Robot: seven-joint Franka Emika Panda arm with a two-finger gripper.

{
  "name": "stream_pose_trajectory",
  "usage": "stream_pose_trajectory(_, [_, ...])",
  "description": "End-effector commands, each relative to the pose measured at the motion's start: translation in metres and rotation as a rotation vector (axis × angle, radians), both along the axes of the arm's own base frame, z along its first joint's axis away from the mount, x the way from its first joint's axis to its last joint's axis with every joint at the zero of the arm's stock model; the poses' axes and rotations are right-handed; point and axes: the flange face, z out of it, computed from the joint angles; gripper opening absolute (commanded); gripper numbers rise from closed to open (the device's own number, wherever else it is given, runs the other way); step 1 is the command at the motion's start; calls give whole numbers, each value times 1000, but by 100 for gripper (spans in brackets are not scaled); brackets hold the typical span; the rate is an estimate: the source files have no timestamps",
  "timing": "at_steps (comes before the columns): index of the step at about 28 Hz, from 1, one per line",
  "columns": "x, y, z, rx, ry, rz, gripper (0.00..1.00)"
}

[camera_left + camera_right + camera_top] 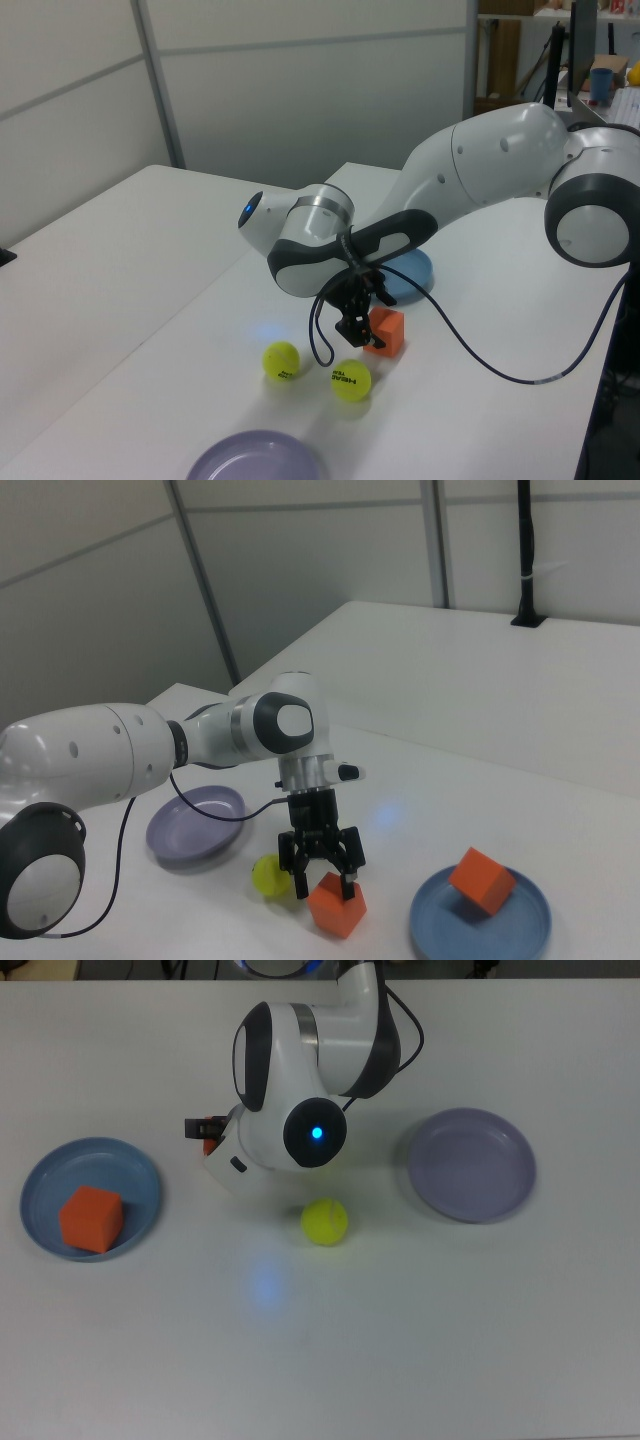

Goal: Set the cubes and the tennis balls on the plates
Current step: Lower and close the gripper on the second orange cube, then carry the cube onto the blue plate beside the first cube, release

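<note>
One orange cube (91, 1218) lies in the light blue plate (40, 1175) at the top view's left. The other cube (337, 905) rests on the table, and my gripper (322, 875) hangs open just above it, fingers spread to either side of its top corner. In the top view my arm hides nearly all of this cube and one tennis ball. The other tennis ball (325, 1221) lies free on the table. Both balls (282, 360) (351, 381) show in the left view. The lavender plate (470, 1165) holds nothing.
The arm's black cable (470, 345) loops over the table at the left view's right. The blue plate (440, 920) lies close beside the loose cube in the right view. The lavender plate (195, 825) sits behind the ball (268, 875).
</note>
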Motion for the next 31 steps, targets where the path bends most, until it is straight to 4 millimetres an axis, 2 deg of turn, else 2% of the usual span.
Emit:
stream_pose_trajectory(1, [2,-3,-16,-43,-21,14,100])
stream_pose_trajectory(10, [6,-12,-27,-66,-29,26,100])
stream_pose_trajectory(13, [7,-12,-26,-64,-36,27,27])
stream_pose_trajectory(14, [7,-12,-25,-65,-41,25,8])
stream_pose_trajectory(15, [9,-11,-24,-69,-58,12,0])
stream_pose_trajectory(21, [13,-17,-15,-70,-99,-23,0])
stream_pose_trajectory(25, [24,-30,19,-56,-161,-47,0])
stream_pose_trajectory(27, [25,-50,41,-52,-193,-67,0])
stream_pose_trajectory(31, [26,-91,58,-51,-214,-98,0])
